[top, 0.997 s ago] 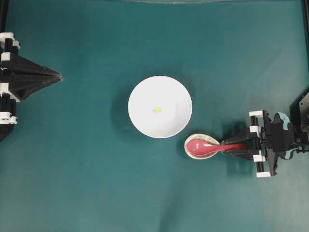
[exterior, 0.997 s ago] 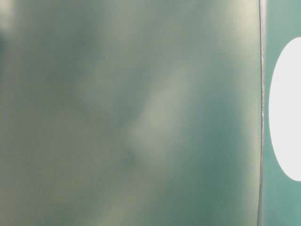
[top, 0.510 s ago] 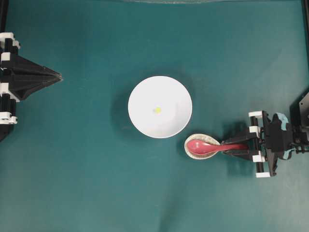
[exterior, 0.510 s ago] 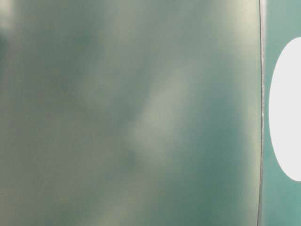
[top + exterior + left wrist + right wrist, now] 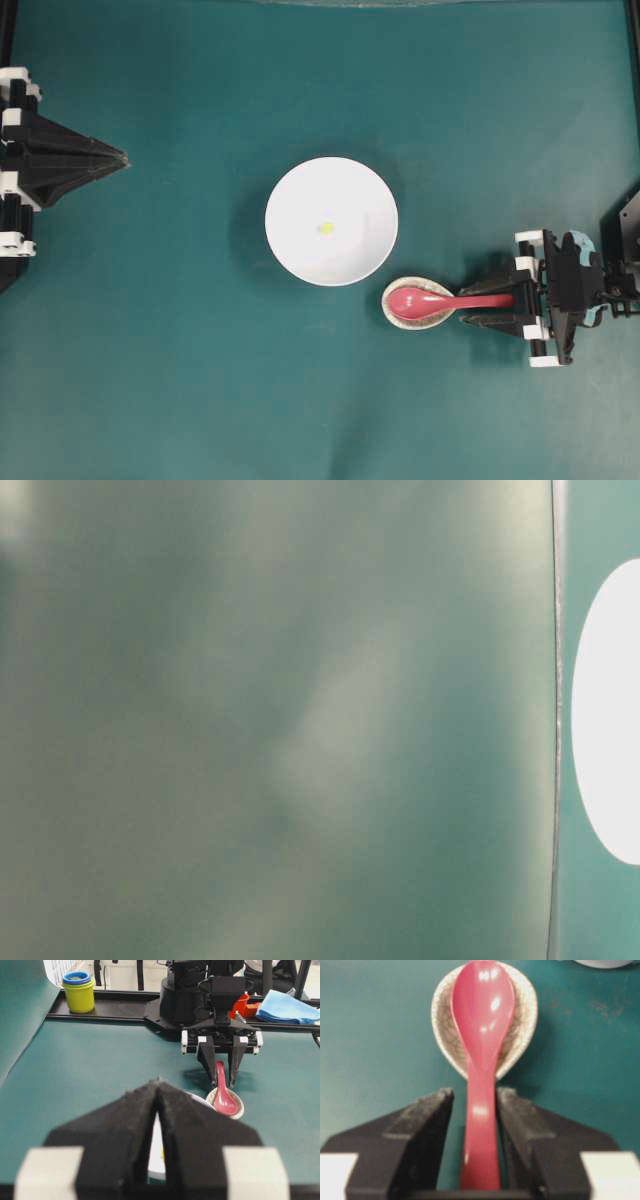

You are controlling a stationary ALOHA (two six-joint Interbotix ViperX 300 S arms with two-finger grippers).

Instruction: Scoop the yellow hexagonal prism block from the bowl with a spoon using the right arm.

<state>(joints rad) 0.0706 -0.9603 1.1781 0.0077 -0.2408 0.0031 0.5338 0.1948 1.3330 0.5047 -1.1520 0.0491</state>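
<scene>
My right tool (image 5: 474, 1125) straddles the handle of the red-pink spoon (image 5: 481, 1050), its two black fingers (image 5: 422, 1132) standing off the handle with a sliver of green visible on either side, so nothing is clamped. The spoon's scoop lies in the small speckled spoon rest (image 5: 522, 1015), the handle running back between my fingers toward the wrist. Seen from overhead, the spoon (image 5: 440, 300) and its rest (image 5: 400, 314) sit just below and to the right of the large white bowl (image 5: 290, 200), close to its rim but apart from it, on the green counter (image 5: 180, 380). The yellow hexagonal prism block (image 5: 325, 228) lies alone near the middle of the bowl's floor, well away from the spoon. My right tool (image 5: 485, 305) reaches in from the right edge of that view.

My left tool (image 5: 120, 158) is parked at the far left, its pointed fingers pressed together tip to tip and holding nothing; its own camera shows the same closed wedge (image 5: 158, 1105) aimed across the counter at the right tool (image 5: 220, 1067) and the spoon (image 5: 223, 1091). Beyond, stacked yellow and blue cups (image 5: 79, 991) and a blue cloth (image 5: 292, 1006) sit past the counter's edge. The table-level view is mostly blur, with only a slice of the white bowl (image 5: 610, 715) at its right.
</scene>
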